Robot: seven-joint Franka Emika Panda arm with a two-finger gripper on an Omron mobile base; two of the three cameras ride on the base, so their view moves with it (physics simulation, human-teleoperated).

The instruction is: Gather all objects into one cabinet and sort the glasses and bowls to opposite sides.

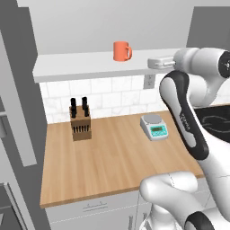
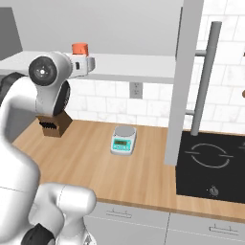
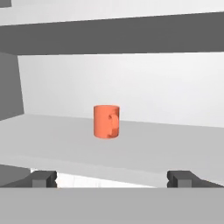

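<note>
Two dark finger tips of the gripper point(image 3: 112, 178) stand nearest the hand camera, spread as wide as they go with nothing between them, level with the front lip of the pale grey shelf point(image 3: 52, 144) of the grey wall cabinet. Beyond them, well apart from the tips, the coral-orange handled mug point(image 3: 106, 121) stands upright toward the middle of that shelf, its handle turned to the side and slightly toward the camera.

The likely trouble from here is the reach itself — the tips sit low, at about the height of the shelf edge, so a straight push forward may strike the edge rather than clear it. The handle also widens the mug on one side; fingers closing across it could twist or tip the mug instead of seating on the round wall. The open grey slab cabinet door point(image 2: 183, 81) with its long bar handle hangs close on the arm's right and could catch a wide elbow swing.

Counted: one mug, two shelves, one wooden knife block point(image 1: 81, 122), one small kitchen scale point(image 1: 154, 126) on the wooden countertop point(image 1: 112, 157) — and one black cooktop point(image 2: 210, 165).
</note>
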